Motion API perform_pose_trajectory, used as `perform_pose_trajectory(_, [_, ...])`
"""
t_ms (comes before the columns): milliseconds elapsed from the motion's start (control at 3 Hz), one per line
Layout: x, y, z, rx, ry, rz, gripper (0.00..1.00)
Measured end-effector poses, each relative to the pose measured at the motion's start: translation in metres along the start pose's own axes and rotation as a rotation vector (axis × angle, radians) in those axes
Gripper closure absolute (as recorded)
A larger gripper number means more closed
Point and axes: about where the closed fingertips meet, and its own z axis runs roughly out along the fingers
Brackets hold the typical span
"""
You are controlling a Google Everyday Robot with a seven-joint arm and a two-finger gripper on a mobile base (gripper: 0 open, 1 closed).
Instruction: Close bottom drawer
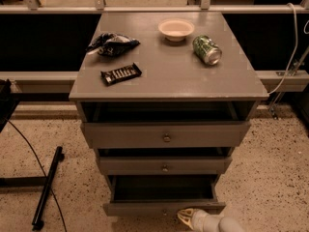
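The bottom drawer (159,207) is the lowest tier of the grey-brown cabinet. It stands pulled out, with its dark inside showing above a narrow front panel. My gripper (186,217) comes in from the bottom edge, right of centre, a pale tip on a light arm. It sits right at the drawer's front panel, near its lower right part. Above are the middle drawer (164,166) and the top drawer (166,135), each with a small knob and each partly out.
On the cabinet top (231,79) lie a dark crumpled bag (112,43), a chocolate bar (121,73), a pale bowl (175,29) and a green can (206,49) on its side. A black stand and cable (46,187) lie on the speckled floor at left.
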Motion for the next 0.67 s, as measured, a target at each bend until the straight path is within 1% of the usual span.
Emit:
perform_pose_trajectory(333, [0.001, -0.037, 0.015, 0.02, -0.034, -0.009, 1.0])
perform_pose_trajectory(667, [-0.007, -0.066, 0.029, 0.028, -0.06, -0.03, 1.0])
